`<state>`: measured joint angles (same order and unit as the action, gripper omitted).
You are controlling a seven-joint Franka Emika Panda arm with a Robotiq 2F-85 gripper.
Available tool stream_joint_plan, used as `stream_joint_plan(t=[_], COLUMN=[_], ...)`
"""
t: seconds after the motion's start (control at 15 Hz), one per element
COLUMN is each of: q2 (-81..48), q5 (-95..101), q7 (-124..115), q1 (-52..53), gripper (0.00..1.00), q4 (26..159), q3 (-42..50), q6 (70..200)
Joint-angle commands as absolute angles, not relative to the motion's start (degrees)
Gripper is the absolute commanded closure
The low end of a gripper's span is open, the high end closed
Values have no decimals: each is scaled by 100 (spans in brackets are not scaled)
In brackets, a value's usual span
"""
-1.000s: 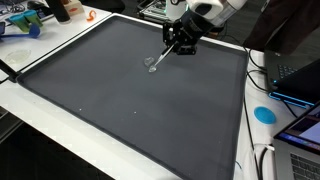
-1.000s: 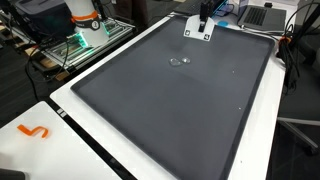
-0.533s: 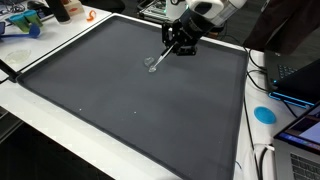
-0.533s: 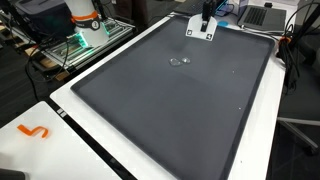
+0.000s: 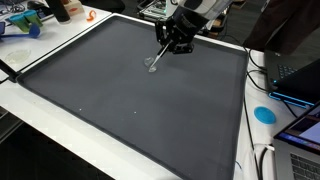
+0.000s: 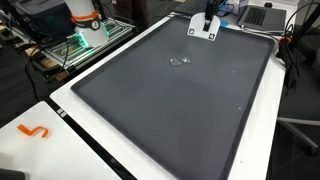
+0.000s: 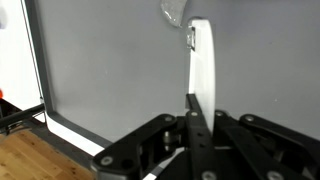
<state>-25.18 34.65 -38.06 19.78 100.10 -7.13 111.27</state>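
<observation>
My gripper (image 7: 193,100) is shut on a flat white plate (image 7: 202,60) that runs away from the fingers toward the dark mat (image 5: 130,100). Its far end is well away from a small clear rounded piece (image 7: 173,12). In an exterior view the gripper (image 5: 172,40) hangs over the mat's far side, and the plate is held above the mat, away from the clear piece (image 5: 151,66). From the opposite side the gripper (image 6: 207,22) sits at the far edge of the mat (image 6: 180,110), with the clear piece (image 6: 180,61) nearer the middle.
The mat lies on a white table (image 5: 60,125). A blue disc (image 5: 264,114), laptops (image 5: 295,75) and cables crowd one side. An orange hook shape (image 6: 35,132) lies on a table corner. A cart with a green-lit device (image 6: 85,35) stands beside the table.
The gripper has shifted slightly along the far side of the mat with the flat white plate still in it. The clear piece stays at the same spot.
</observation>
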Motion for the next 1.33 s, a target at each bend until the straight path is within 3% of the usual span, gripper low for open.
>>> stream_joint_plan(t=[0.0,1.27], q2=[-2516,-1914], q5=[3064,409], q7=[-3396,-1087], q1=[1853,639], gripper=[99,99], q4=[9916,10079], q3=[-666,-484], q6=[11201,11722])
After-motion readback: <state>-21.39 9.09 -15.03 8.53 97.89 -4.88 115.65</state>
